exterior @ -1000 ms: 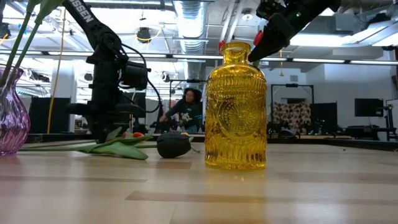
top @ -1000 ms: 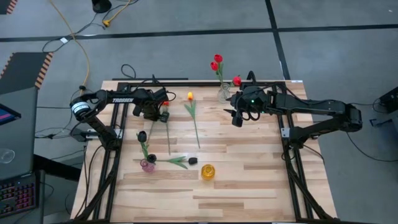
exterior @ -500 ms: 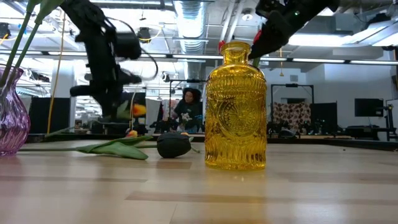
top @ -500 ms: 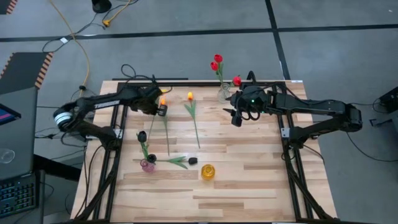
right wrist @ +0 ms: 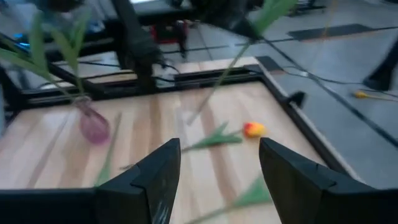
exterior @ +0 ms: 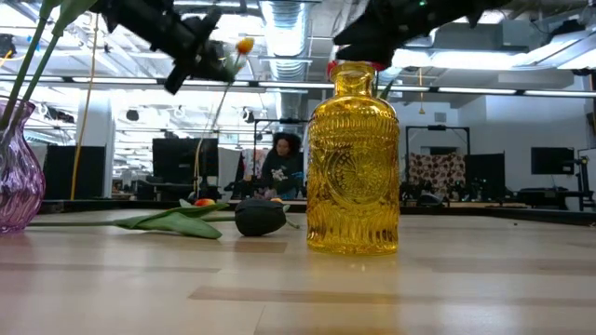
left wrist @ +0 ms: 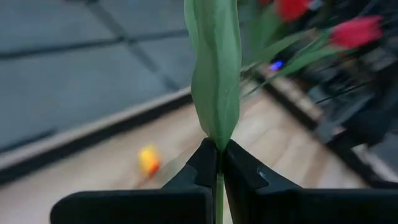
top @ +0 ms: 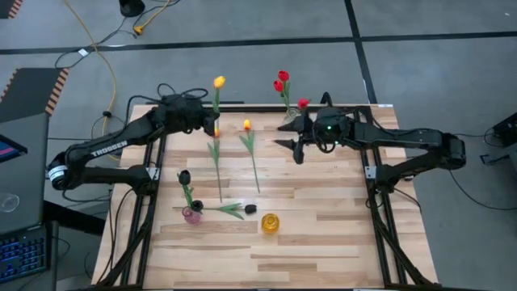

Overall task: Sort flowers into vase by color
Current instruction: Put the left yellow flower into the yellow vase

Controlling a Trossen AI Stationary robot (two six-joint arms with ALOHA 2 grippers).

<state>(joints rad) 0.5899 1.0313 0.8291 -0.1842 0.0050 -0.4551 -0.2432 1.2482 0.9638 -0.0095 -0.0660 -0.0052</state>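
From above, our left gripper [top: 208,125] is clenched on a yellow tulip [top: 218,82], lifted over the table's far edge; our right gripper [top: 292,145] hangs empty, fingers spread, beside the clear vase [top: 290,121] of red tulips [top: 281,80]. Two more yellow tulips [top: 247,125] and a black tulip [top: 250,208] lie on the wood, near the yellow vase [top: 270,223] and purple vase [top: 191,215].

At table height, the stem dangles well behind the yellow vase [exterior: 353,158].

At the left wrist, the fingers [left wrist: 205,163] pinch stem and leaf [left wrist: 214,68] together. We should carry it slowly and lower the stem tip-first into the narrow neck.
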